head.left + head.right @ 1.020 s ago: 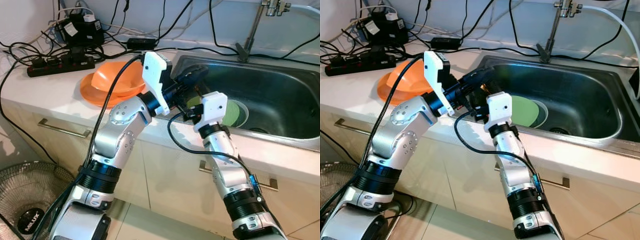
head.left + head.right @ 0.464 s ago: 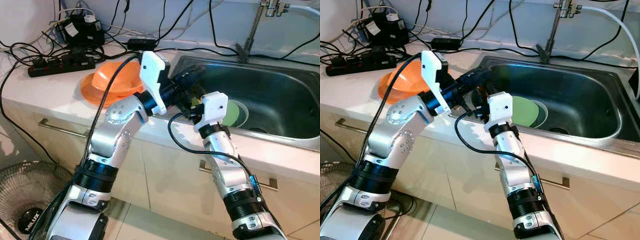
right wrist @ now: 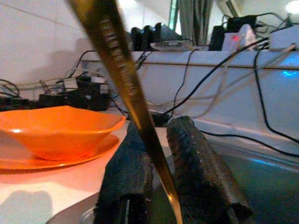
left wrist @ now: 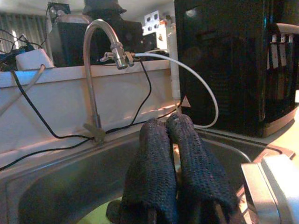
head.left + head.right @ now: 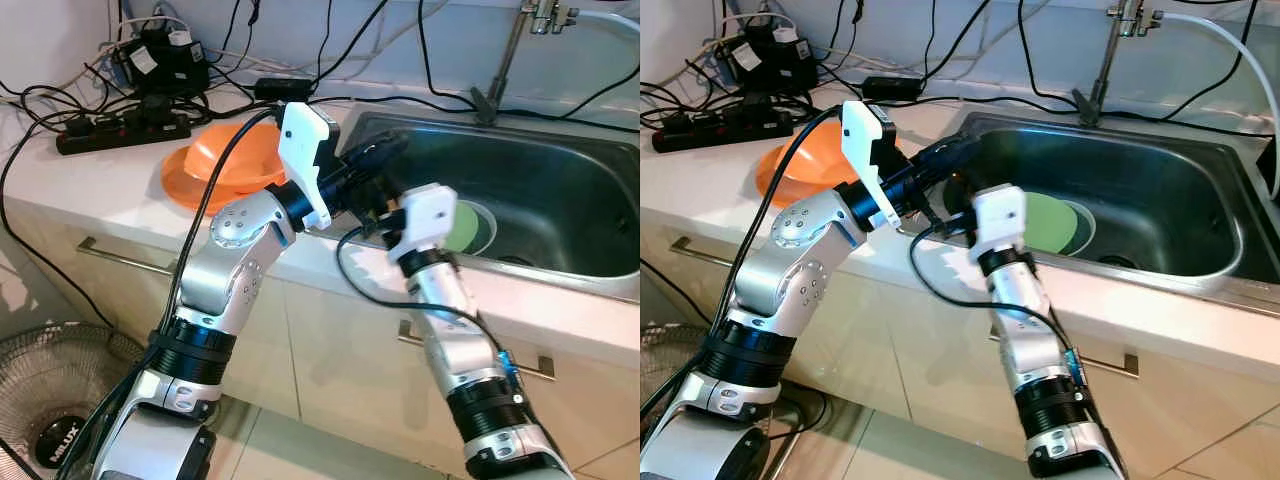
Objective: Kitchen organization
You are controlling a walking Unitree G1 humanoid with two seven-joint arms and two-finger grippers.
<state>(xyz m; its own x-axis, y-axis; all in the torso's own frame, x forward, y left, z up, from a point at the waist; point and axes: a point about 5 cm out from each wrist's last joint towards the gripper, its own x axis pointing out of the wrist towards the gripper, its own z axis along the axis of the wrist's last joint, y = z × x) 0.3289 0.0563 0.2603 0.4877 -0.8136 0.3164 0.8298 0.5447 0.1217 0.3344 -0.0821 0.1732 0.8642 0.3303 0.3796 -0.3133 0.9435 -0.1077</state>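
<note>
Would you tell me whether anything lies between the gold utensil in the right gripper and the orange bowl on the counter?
Nothing visible does. The right gripper is shut on the gold utensil, and past its fingers the orange bowl sits in open sight across bare counter. The left gripper hangs close by, over the sink's near corner.

A black power strip point(image 5: 120, 130) lies at ten o'clock on the counter point(image 5: 90, 190), with a tangle of cables point(image 5: 60, 100) round it and black adapters point(image 5: 160, 55) behind it at eleven. A tap point(image 5: 510, 50) stands at one o'clock, a white hose point(image 5: 1230, 45) running from it. A fan point(image 5: 55, 400) sits on the floor at seven. Cabinet handles point(image 5: 125, 260) run below the counter.
</note>
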